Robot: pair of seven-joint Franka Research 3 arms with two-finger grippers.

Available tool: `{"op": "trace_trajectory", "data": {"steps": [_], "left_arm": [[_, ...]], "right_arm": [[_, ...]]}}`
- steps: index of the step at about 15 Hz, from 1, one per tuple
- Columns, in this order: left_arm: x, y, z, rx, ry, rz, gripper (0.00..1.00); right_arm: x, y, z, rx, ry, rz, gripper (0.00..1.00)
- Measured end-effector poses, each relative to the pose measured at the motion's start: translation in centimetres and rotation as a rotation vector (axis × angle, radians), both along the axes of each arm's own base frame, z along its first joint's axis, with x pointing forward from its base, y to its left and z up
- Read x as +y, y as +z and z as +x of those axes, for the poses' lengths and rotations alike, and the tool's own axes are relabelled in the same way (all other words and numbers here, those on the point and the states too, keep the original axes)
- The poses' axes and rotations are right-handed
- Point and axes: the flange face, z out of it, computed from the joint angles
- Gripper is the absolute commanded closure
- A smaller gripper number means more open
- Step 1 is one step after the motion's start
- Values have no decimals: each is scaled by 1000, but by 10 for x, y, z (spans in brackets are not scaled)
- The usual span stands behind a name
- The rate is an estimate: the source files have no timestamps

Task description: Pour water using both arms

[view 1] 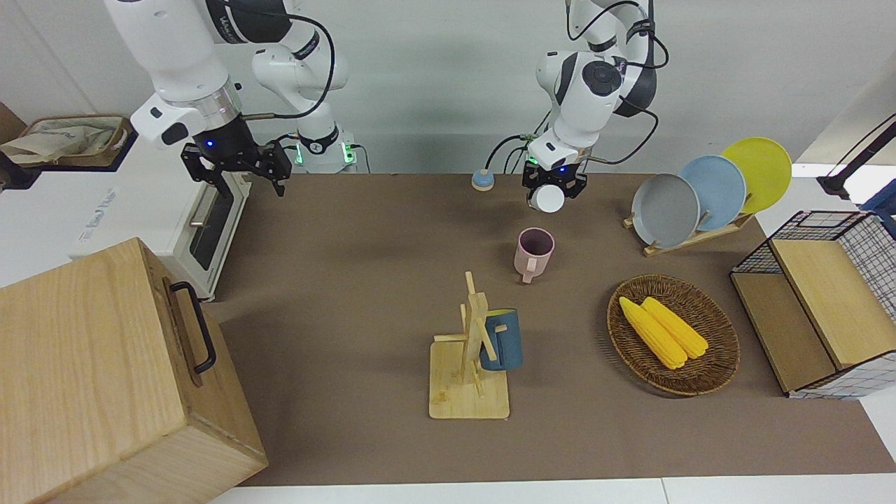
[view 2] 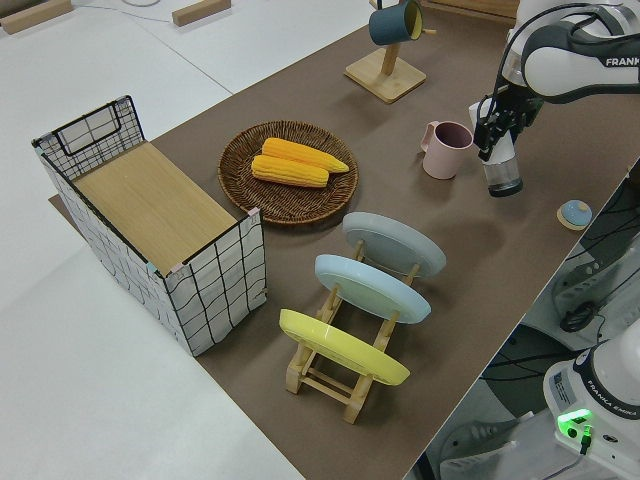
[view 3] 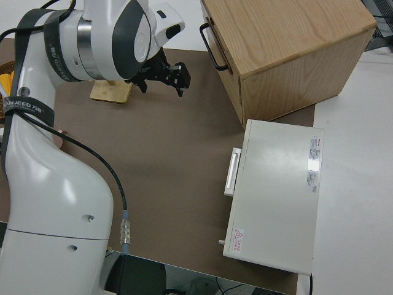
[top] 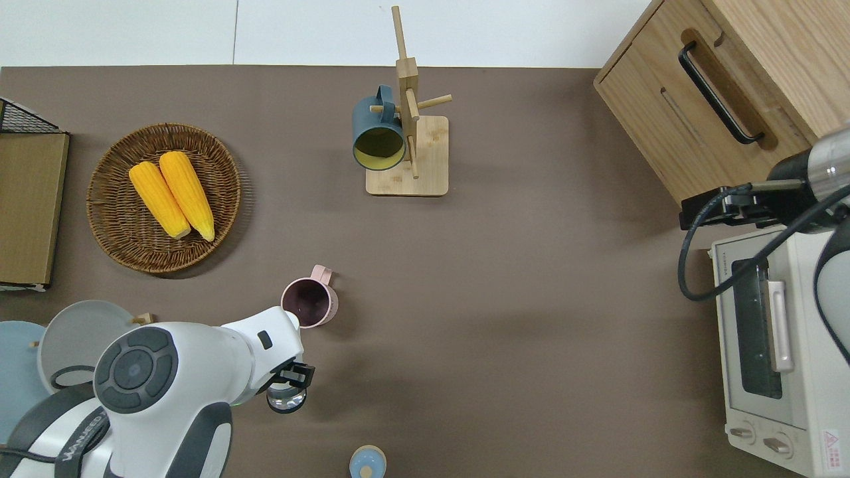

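The left gripper (view 1: pixel 553 183) is pinching a small white container with a clear lower end (top: pixel 286 397), its jaws pressed against the sides near the top, so the body hangs free and the mouth can be tipped. In the overhead view the container hangs above bare table just short of the pink mug (top: pixel 309 303), which stands upright with its mouth open to the ceiling and its handle turned away from the robots. That looks like the receiving vessel, placed within an easy swing of this arm.

A small blue lid (top: pixel 367 462) lies on the mat close to the robots' edge, apart from the container; I'd guess it is the container's cap, set out of the pouring path.

The right gripper (view 1: pixel 241 166) hovers near the white toaster oven (top: pixel 773 338), jaws spread and holding nothing. If both arms are meant to share the pour, this one has yet to take its part, perhaps steadying the mug.

Farther out, a blue mug (top: pixel 378 136) hangs on the wooden mug tree (top: pixel 408 133), and two corn cobs (top: pixel 171 194) lie in a wicker basket (top: pixel 113 219), well clear of any spill.
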Motion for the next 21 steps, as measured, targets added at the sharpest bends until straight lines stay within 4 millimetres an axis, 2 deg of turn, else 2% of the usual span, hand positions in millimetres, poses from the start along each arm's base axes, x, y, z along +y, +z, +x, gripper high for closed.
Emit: {"op": "trace_trajectory", "data": {"steps": [3,7,11,21], "left_arm": [[-1,-8,3,19,-1,2,1000],[-4,-8,8,67,-7,6,1000],[-9,-5,24,139,-16,7,1000],[-10,-18,43,263,-36,51,1000]], "right_arm": [[3,9,-2,-16,5,1,9],[6,8,-2,-16,10,1,9],[6,8,-2,-16,10,1,9],[6,8,-2,-16,10,1,9]]}}
